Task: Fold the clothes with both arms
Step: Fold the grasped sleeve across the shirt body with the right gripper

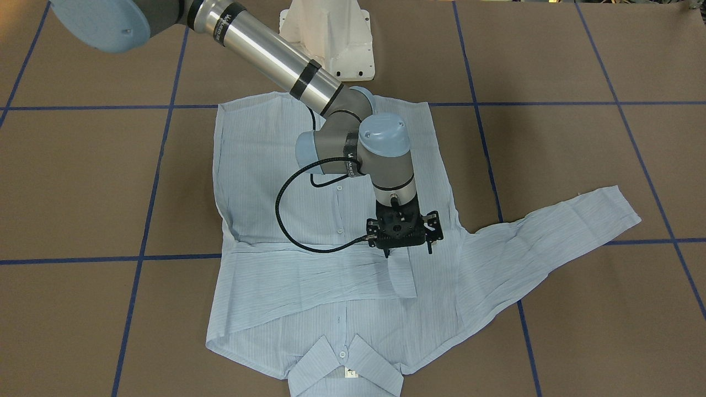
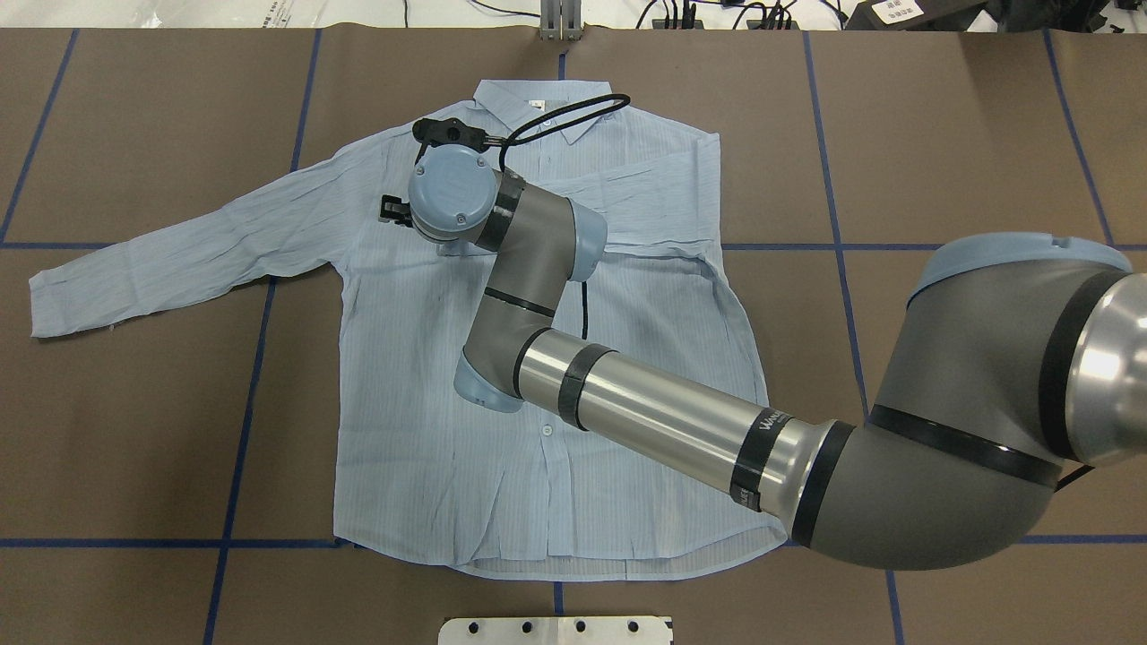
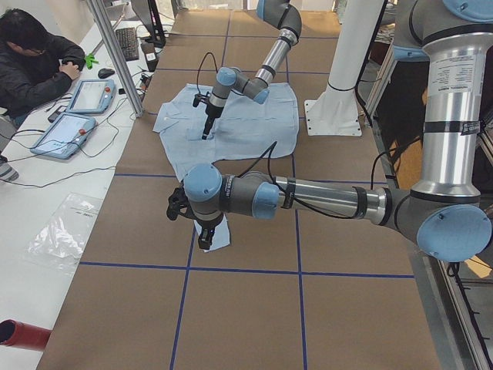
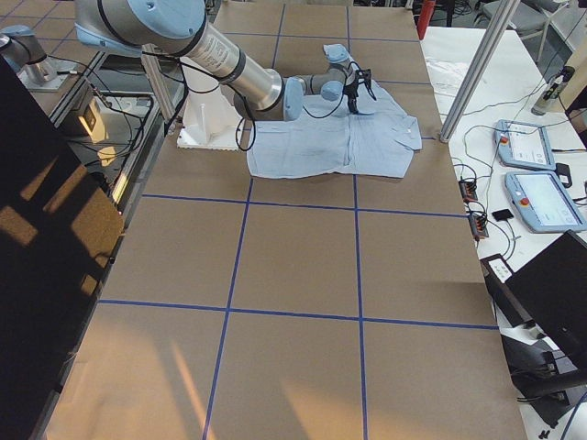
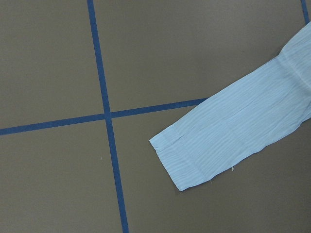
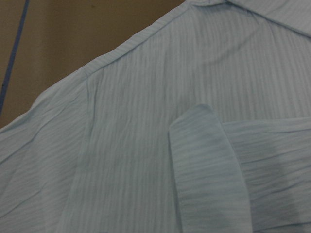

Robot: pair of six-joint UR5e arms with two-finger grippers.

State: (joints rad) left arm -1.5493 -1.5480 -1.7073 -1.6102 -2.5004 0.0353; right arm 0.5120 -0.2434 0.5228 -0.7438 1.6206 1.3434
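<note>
Pale-blue and finely striped, the shirt (image 2: 403, 430) lies front-up and buttoned on the brown counter (image 1: 579, 165). Its hem is toward the robot and its collar (image 1: 345, 366) away from it, with a white tag (image 1: 351, 373) showing inside the neck. The cloth looks thin and lightly creased, so it should drape limply from any pinch.

One sleeve (image 1: 309, 281) is folded across the chest, and its cuff (image 6: 209, 160) rests just past the button line. The right tool (image 1: 408, 252) hangs over that cuff with its fingers spread and nothing between them, which suits a sleeve already laid where it belongs. Whether the tips touch the cloth is hard to say from these angles.

The other sleeve (image 2: 179, 260) lies stretched out flat on the robot's left. The left tool (image 3: 204, 235) hangs high above the counter near the far cuff (image 5: 189, 160), probably lined up to take that end and carry it across to match the first fold. I cannot tell whether this tool is spread or pressed together.
</note>
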